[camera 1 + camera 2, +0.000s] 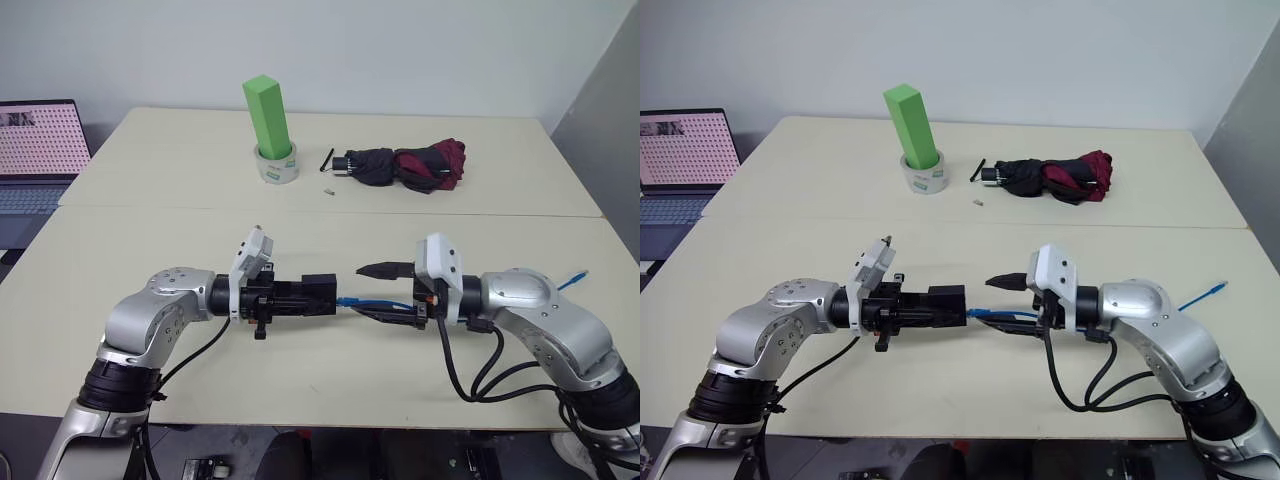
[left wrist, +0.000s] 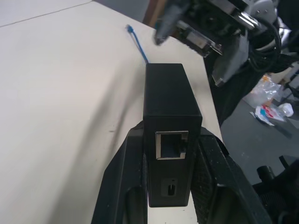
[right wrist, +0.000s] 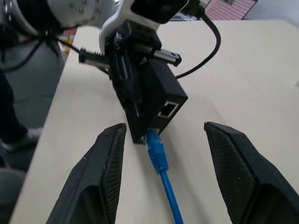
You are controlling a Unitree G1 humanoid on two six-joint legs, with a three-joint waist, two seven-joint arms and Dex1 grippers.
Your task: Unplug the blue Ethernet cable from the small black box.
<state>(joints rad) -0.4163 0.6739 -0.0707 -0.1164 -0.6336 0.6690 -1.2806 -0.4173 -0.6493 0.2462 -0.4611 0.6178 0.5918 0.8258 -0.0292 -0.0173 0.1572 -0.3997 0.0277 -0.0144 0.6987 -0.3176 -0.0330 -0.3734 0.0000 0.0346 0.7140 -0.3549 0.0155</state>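
Box and cable hang in mid-air above the middle of the near table, between the two arms. Left gripper (image 2: 168, 186) is clenched on the small black box (image 1: 318, 295), held level. Blue Ethernet cable (image 3: 161, 170) has its plug at the box's lower port, seemingly seated. Right gripper (image 3: 161, 161) stands released, fingers (image 3: 105, 163) wide on either side of the plug, touching nothing. My read: close squarely on the plug itself, press the latch, then draw straight back along the port's line, no twisting.
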